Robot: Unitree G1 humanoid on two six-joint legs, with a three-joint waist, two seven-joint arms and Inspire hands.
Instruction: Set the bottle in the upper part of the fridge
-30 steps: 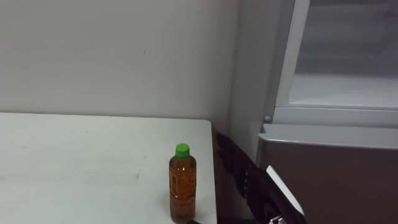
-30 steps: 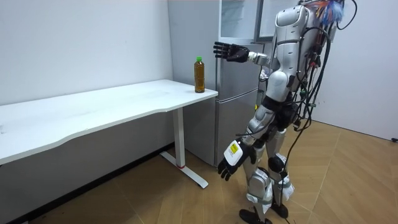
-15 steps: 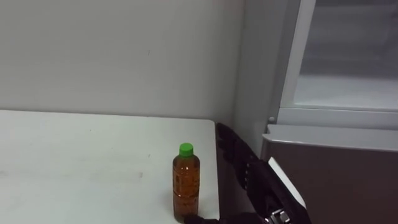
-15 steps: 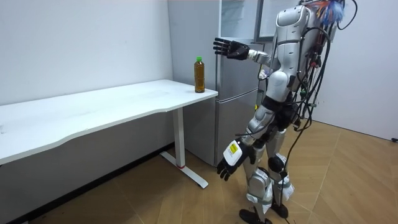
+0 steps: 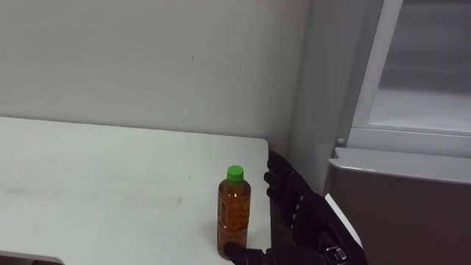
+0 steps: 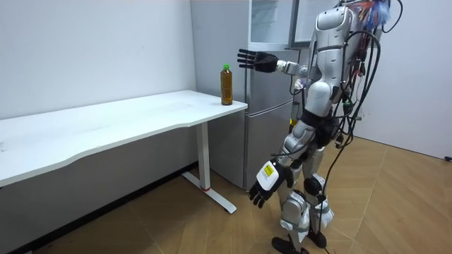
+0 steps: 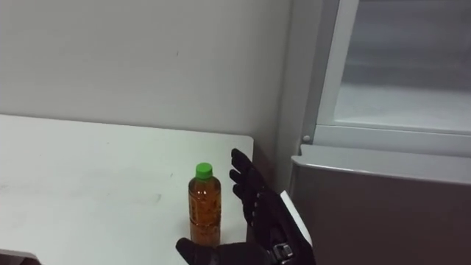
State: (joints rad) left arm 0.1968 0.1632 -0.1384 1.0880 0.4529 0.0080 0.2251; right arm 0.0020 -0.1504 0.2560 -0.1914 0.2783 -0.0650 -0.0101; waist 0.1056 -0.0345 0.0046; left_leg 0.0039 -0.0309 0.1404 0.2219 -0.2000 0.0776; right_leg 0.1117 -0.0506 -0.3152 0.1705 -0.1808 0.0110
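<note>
The left hand (image 6: 265,185) hangs low beside the robot's thigh, fingers relaxed and holding nothing. The right hand (image 5: 300,219) reaches out over the table's near right corner, its fingers straight and spread and its thumb stretched left in front of the bottle's base; it grips nothing. The bottle (image 5: 233,213), amber with a green cap, stands upright on the white table (image 5: 88,184), just left of that hand. The fridge (image 5: 401,199) stands to the right, against the wall.

Head stereo cams look down, close, at table (image 5: 110,184) & fridge (image 5: 397,206); room cam, farther, shares both.
</note>
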